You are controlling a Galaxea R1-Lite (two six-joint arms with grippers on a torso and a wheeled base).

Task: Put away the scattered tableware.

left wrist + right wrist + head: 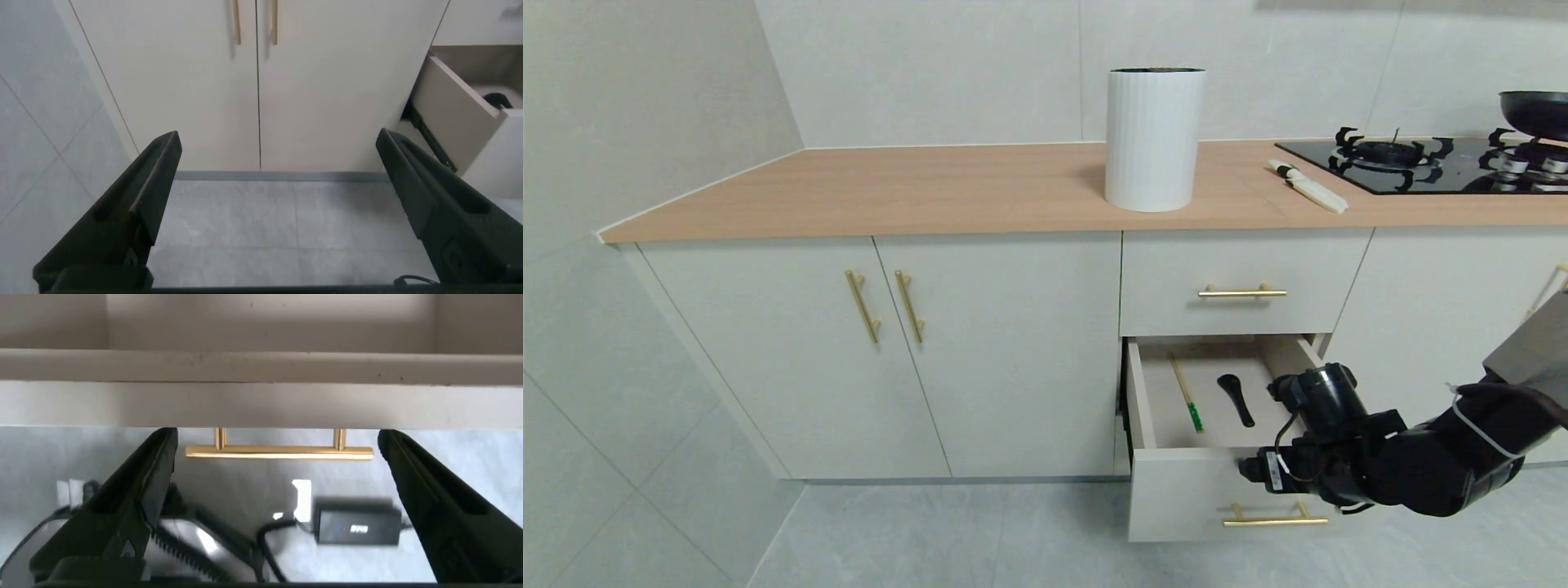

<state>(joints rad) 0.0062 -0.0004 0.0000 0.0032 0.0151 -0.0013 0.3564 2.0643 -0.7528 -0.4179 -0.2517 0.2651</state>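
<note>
Brass handle (pixel 1274 520) is sitting just below the right gripper (pixel 276 439), jaws spread, on the drawer (pixel 1176 498) where chopsticks (pixel 1186 394) and spoon (pixel 1236 398) are lying. It is a stiff, probably slick bar, best gripped mid-span. Left gripper (pixel 278 139), also spread, is hanging over floor.

— How many drawers were there?
— Two: one shut drawer (pixel 1241 269) and one open drawer (pixel 1176 498). The open one held one black spoon (pixel 1236 400) and one set of green-tipped chopsticks (pixel 1186 394).
— And on the table (pixel 890 192)?
— One white canister (pixel 1154 139), one pale utensil (pixel 1307 186), one hob (pixel 1445 175) with two burners (pixel 1387 152), and one black pan (pixel 1535 110).
— Anything else?
— Three cupboard doors (pixel 792 351), five gold handles (pixel 1241 291) on doors and drawers, and two tools: the left tool (pixel 278 147) and the right tool (pixel 275 445).
</note>
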